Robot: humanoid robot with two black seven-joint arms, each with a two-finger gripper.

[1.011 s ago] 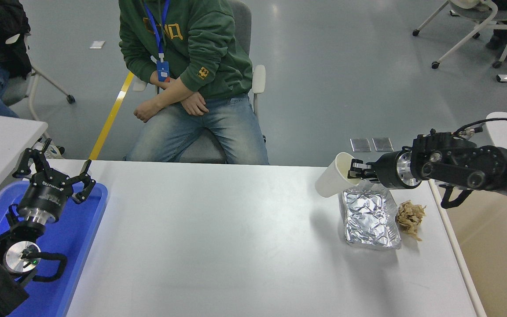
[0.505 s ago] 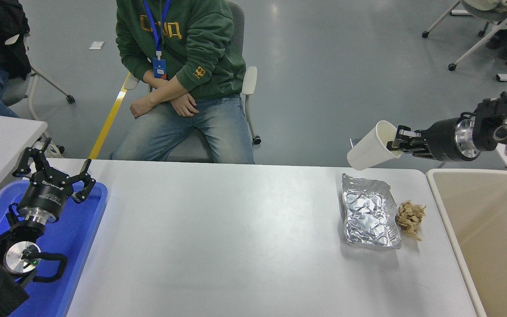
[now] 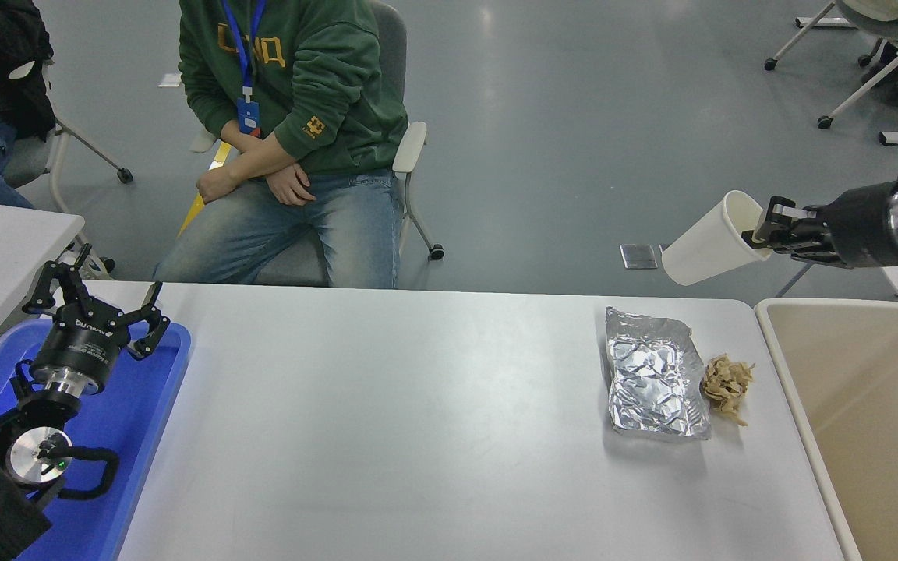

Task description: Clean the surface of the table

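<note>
The bench (image 3: 418, 421) fills the lower middle of my view, white and smooth, stretching from my left tool (image 3: 90, 308) at the lower left across to below my right tool (image 3: 765, 230) at the upper right. Below the right tool and a little to its left, a crumpled foil pouch (image 3: 655, 383) lies flat on the bench, and a wad of brown paper (image 3: 726, 382) sits touching its right edge. My right tool is raised past the bench's far right corner, clamped on the rim of a white paper cup (image 3: 708, 239), one finger inside the mouth. The cup hangs tilted, base pointing left and slightly down, clear of the bench. Below that tool, beside the bench's right edge, I see a beige bin (image 3: 870, 405). My left tool is parked over a blue tray (image 3: 141, 421) at the bench's left end, fingers spread wide, holding nothing. Beyond the far edge, a person (image 3: 293, 117) in a green hoodie sits on a chair, arms crossed.
</note>
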